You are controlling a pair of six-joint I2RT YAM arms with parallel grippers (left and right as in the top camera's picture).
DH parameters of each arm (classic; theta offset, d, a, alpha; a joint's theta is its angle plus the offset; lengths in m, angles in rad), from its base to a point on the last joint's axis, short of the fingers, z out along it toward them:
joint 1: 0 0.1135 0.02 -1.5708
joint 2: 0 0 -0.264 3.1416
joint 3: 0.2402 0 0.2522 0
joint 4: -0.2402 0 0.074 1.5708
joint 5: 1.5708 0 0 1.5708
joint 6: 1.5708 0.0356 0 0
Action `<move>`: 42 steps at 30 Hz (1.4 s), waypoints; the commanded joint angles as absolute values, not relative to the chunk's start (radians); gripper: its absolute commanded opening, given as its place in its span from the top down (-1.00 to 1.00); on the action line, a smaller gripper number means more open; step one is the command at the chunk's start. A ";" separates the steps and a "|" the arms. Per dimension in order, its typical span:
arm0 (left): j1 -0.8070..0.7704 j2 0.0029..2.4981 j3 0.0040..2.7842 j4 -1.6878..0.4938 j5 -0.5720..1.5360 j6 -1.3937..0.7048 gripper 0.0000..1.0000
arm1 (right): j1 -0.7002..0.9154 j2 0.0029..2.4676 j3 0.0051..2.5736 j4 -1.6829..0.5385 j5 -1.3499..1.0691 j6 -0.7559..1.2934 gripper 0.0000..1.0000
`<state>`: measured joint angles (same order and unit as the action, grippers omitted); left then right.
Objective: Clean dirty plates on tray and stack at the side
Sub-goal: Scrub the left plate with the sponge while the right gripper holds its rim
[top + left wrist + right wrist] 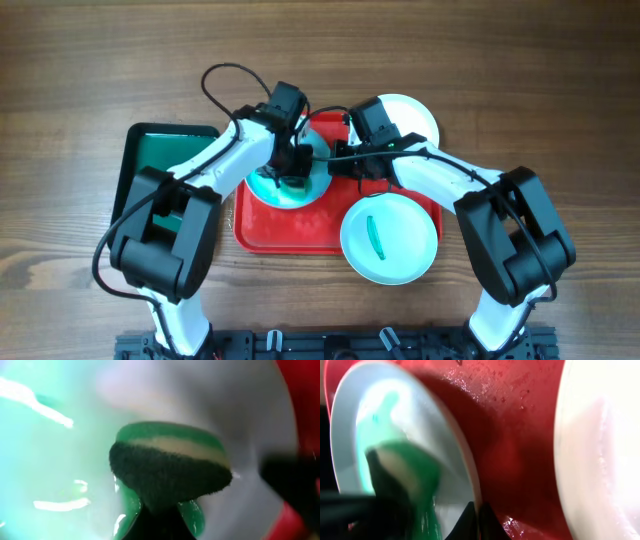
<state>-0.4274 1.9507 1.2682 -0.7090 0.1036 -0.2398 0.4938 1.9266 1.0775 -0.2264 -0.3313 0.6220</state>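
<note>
A white plate (268,188) smeared with teal lies at the left of the red tray (290,238). My left gripper (293,172) is shut on a green sponge (170,467) with a dark scrub face and presses it on that plate (55,460). My right gripper (338,160) is shut on the plate's right rim; the right wrist view shows its fingertips (477,521) pinching the rim (462,460) above the tray (515,435). A second plate (390,238) with a teal streak overlaps the tray's front right corner. A third plate (412,118) lies at the back right.
A smaller dark green tray (165,152) with a black rim sits left of the red tray, partly under my left arm. The wooden table (80,80) surrounds everything. The edge of another plate (600,450) fills the right of the right wrist view.
</note>
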 commanded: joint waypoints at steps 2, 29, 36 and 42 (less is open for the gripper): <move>-0.414 1.973 1.261 -0.619 -0.360 -0.496 0.92 | 0.497 1.943 1.094 -0.228 -0.340 0.629 0.91; -0.305 1.972 1.291 -0.665 0.014 -0.378 0.92 | 0.497 1.943 1.094 -0.236 -0.349 0.628 0.91; -0.179 1.916 1.539 -0.927 -0.001 -0.374 0.92 | 0.497 1.943 1.094 -0.249 -0.337 0.628 0.91; -0.142 1.842 1.642 -1.065 -0.001 -0.374 0.92 | 0.497 1.943 1.094 -0.255 -0.318 0.629 0.90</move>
